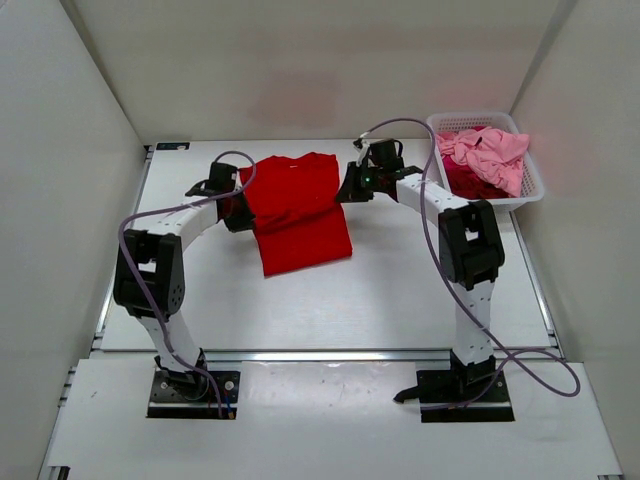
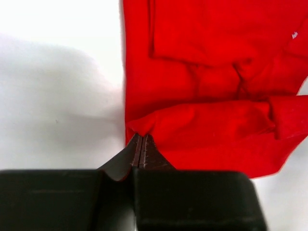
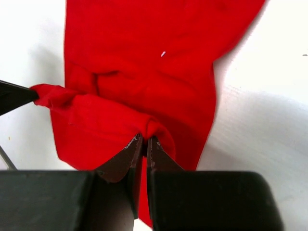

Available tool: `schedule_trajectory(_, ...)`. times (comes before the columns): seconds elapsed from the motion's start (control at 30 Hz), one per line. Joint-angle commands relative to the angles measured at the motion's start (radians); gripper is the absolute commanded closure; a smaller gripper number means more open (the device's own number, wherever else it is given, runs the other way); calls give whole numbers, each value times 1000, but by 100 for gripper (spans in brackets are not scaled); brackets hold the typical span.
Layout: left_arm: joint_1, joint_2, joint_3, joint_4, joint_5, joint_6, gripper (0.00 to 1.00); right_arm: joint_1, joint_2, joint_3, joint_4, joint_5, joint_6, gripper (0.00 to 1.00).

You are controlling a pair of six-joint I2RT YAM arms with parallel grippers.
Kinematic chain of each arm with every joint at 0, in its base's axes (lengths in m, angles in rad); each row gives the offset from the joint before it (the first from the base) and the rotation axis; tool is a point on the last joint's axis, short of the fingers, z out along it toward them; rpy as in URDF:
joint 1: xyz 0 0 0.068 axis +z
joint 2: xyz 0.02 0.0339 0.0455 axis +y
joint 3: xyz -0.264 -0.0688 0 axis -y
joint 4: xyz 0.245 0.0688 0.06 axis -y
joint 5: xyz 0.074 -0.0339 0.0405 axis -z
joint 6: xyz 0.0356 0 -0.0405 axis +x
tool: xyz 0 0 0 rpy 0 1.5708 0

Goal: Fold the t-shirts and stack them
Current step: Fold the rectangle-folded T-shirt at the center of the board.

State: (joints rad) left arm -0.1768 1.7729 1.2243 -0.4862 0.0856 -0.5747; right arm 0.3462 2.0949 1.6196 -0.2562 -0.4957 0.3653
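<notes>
**Both grippers are clamped on the red shirt, in the middle of a fold**

Your left gripper (image 2: 139,140) is clenched. Its two fingers meet with only a thin pinch of red cloth between them, taken at the left side edge of the bright red t-shirt (image 1: 300,215). Your right gripper (image 3: 144,140) is closed in the same way on the opposite side edge, and a small peak of cloth rises from its tips. Between the two pinches a raised ridge of cloth runs across the shirt. In the right wrist view you can see the tip of the other gripper at the far end of this ridge. I think the reason for this hold is simple: two grips at the same height, one on each side, let the cloth be carried over as one straight line, so the fold comes even and not slanted.

The shirt lies mostly flat on the white table (image 1: 300,320) between the arms, with the collar end toward the back wall. I judge this is a crosswise fold of the first shirt, not yet laid down. The pink shirt (image 1: 492,148) and the magenta shirt (image 1: 468,180) wait crumpled in the white basket (image 1: 532,192) at the far right, well apart from the work. What lies under them is hidden.
</notes>
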Motion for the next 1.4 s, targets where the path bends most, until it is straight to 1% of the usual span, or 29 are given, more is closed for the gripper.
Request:
schedule_trajectory(0.0, 17, -7, 38, 30, -50, 10, 92, -10, 36, 81, -1, -20, -17, 100)
schedule_trajectory(0.03, 22, -12, 32, 41, -58, 0, 82, -6, 49, 92, -2, -20, -17, 98)
schedule_trajectory(0.07, 28, -21, 30, 64, -53, -2, 69, -9, 57, 106, -6, -20, -12, 94)
schedule_trajectory(0.1, 40, -44, 8, 70, -61, -20, 63, -10, 56, 105, -6, -24, -15, 86)
schedule_trajectory(0.13, 45, -76, -20, 113, -57, -37, 49, -12, 45, 97, -3, -30, -14, 78)
schedule_trajectory(0.2, 60, -133, -55, 167, -44, -53, 28, -16, 19, 68, 21, -37, -9, 71)
schedule_trajectory(0.23, 66, -160, -58, 169, -40, -51, 23, -13, -11, 33, 31, -23, -6, 68)
schedule_trajectory(0.27, 66, -185, -57, 160, -15, -53, 21, -19, -47, 4, 38, -17, -11, 67)
schedule_trajectory(0.33, 54, -226, -107, 156, 34, -62, 29, -21, -113, -70, 73, -3, -8, 66)
schedule_trajectory(0.37, 36, -257, -153, 170, 52, -63, 38, -19, -163, -155, 86, -10, 6, 66)
schedule_trajectory(0.4, 7, -283, -178, 173, 49, -65, 43, -19, -215, -234, 128, -18, 7, 66)
schedule_trajectory(0.43, -7, -300, -233, 185, 58, -74, 44, -19, -245, -283, 168, -15, 20, 66)
schedule_trajectory(0.5, -41, -355, -369, 233, 91, -120, 46, -29, -355, -482, 250, -17, 47, 67)
schedule_trajectory(0.53, -44, -371, -403, 266, 117, -129, 47, -33, -402, -571, 309, -24, 72, 67)
schedule_trajectory(0.57, -43, -397, -474, 312, 146, -170, 46, -30, -418, -607, 351, -36, 83, 67)
schedule_trajectory(0.6, -43, -433, -538, 340, 163, -200, 45, -30, -439, -648, 351, -43, 83, 66)
schedule_trajectory(0.67, -46, -457, -603, 376, 152, -220, 43, -27, -437, -667, 327, -29, 51, 67)
schedule_trajectory(0.77, -61, -452, -638, 377, 131, -212, 38, -13, -409, -667, 282, -21, 26, 63)
schedule_trajectory(0.87, -75, -423, -645, 383, 117, -194, 34, -21, -403, -704, 343, -4, 66, 57)
schedule_trajectory(0.9, -85, -396, -641, 385, 109, -198, 34, -24, -385, -710, 363, -20, 72, 57)
schedule_trajectory(0.93, -84, -373, -641, 388, 117, -200, 35, -27, -351, -692, 364, -26, 80, 57)
schedule_trajectory(1.0, -79, -339, -640, 416, 137, -214, 41, -23, -294, -647, 334, -32, 69, 57)
schedule_trajectory(1.07, -81, -325, -649, 434, 122, -224, 43, -15, -256, -626, 345, -21, 76, 56)
schedule_trajectory(1.13, -79, -319, -643, 448, 103, -231, 45, -16, -236, -618, 370, -52, 93, 50)
schedule_trajectory(1.23, -61, -297, -635, 457, 97, -229, 49, -3, -197, -593, 390, -58, 107, 47)
schedule_trajectory(1.27, -56, -279, -626, 456, 100, -222, 53, 3, -179, -578, 376, -55, 116, 48)
schedule_trajectory(1.3, -61, -273, -620, 449, 97, -228, 59, 8, -165, -567, 376, -50, 112, 51)
schedule_trajectory(1.33, -62, -262, -606, 445, 95, -217, 63, 4, -161, -569, 385, -47, 115, 64)
schedule_trajectory(1.37, -67, -248, -608, 443, 94, -221, 70, 8, -154, -570, 391, -55, 119, 74)
